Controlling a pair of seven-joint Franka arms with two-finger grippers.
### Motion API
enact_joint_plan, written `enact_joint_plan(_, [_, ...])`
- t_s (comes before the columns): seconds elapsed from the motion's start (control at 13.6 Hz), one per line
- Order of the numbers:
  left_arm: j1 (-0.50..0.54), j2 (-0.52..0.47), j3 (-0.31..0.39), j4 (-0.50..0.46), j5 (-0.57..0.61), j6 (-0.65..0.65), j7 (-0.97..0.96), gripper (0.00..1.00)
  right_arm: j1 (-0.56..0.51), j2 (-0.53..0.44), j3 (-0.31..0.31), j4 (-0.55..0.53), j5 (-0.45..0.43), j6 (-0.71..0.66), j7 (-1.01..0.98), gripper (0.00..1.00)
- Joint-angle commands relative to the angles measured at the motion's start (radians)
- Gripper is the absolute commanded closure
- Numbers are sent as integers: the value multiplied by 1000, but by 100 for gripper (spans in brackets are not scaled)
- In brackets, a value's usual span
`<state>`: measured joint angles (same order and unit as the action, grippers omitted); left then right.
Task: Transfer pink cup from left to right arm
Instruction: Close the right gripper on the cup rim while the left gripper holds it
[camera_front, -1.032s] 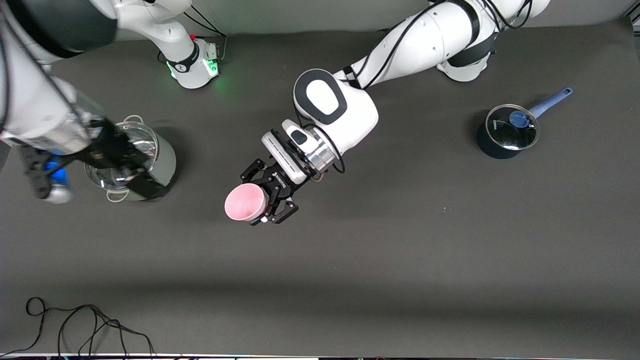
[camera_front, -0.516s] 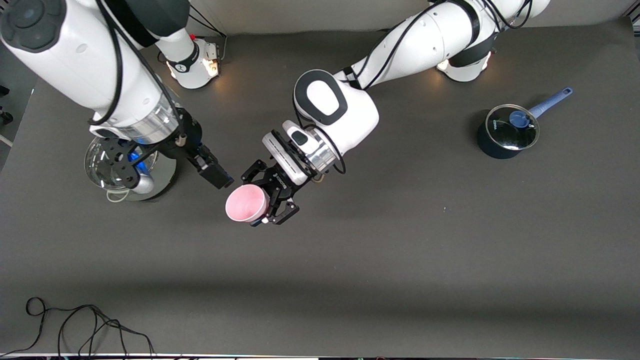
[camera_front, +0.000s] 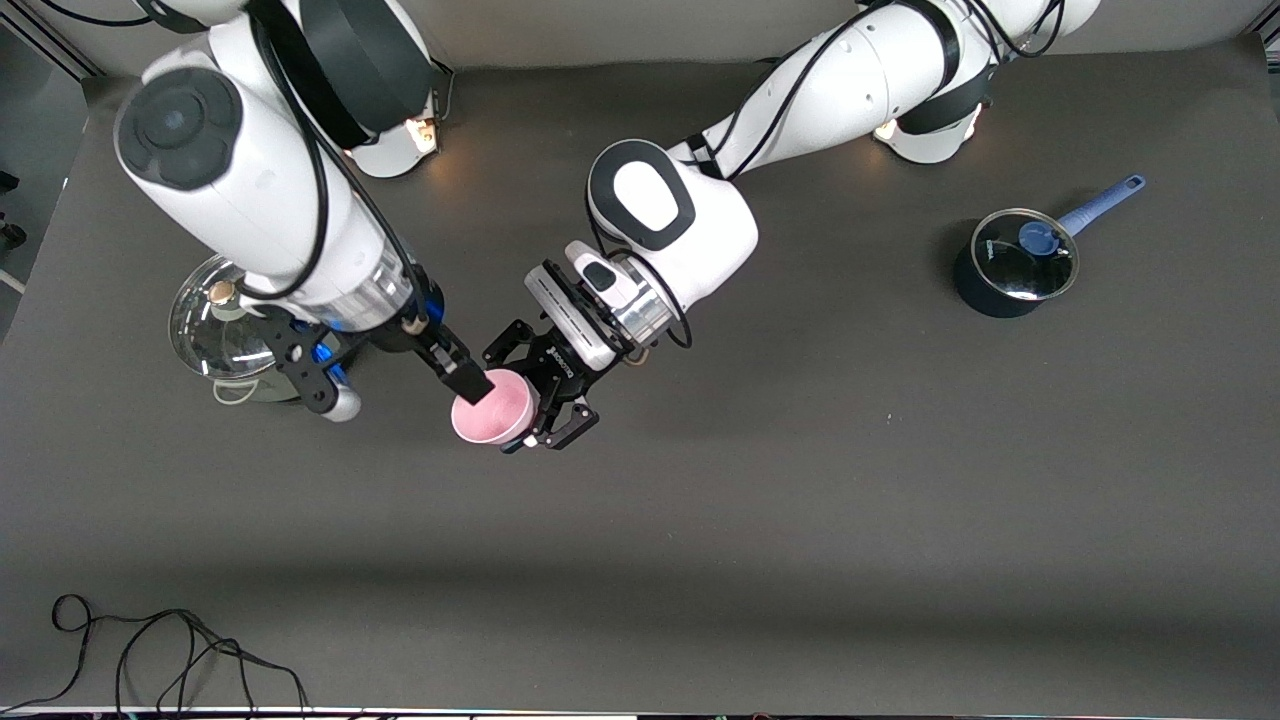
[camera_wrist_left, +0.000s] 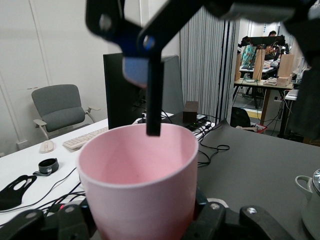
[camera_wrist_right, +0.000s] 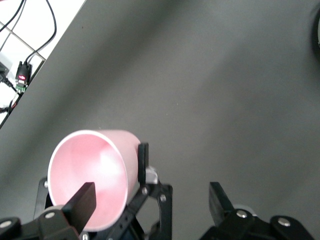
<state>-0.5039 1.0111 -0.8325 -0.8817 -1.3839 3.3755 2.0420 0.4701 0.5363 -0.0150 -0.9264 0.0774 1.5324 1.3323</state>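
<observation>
Landmark: pink cup (camera_front: 492, 417).

Left pincer (camera_front: 535, 400): splayed black claw, closed around the pink cup's body, holding it in the air over the middle of the tabletop (camera_front: 800, 520). The cup's open mouth faces up toward the front camera. In the left wrist view the cup (camera_wrist_left: 140, 187) sits upright between the claw links, rim level, inside bare.

Right pincer (camera_front: 468, 382): long straight fingers spread apart, at the cup's rim on the side toward the right arm's end of the tabletop. One finger (camera_wrist_left: 154, 95) reaches over the rim with its tip just at the cup's mouth; in the right wrist view one finger (camera_wrist_right: 82, 202) sits over the cup's opening and the other finger (camera_wrist_right: 220, 200) stands well outside the cup wall (camera_wrist_right: 92, 175). The wall lies between the two fingers; they are not closed on it. Contact between finger and rim cannot be told.

Other items: a steel pot with glass lid (camera_front: 215, 320) lies on the tabletop toward the right arm's end from the cup, partly hidden under the right arm. A dark blue saucepan (camera_front: 1015, 265) with glass lid and blue handle stands well apart from the cup, toward the left arm's end. A black cable (camera_front: 150, 650) lies nearer the front camera than the cup.
</observation>
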Motion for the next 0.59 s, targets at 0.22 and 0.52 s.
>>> enact_joint_plan(0.22, [-22,-3,20,20,14,16,-25,100,-1,47,-6,47,-22,48,13,1])
enact_joint_plan(0.52, [-22,-3,21,20,14,16,-25,100,-1,50,-6,47,-21,74,13,1])
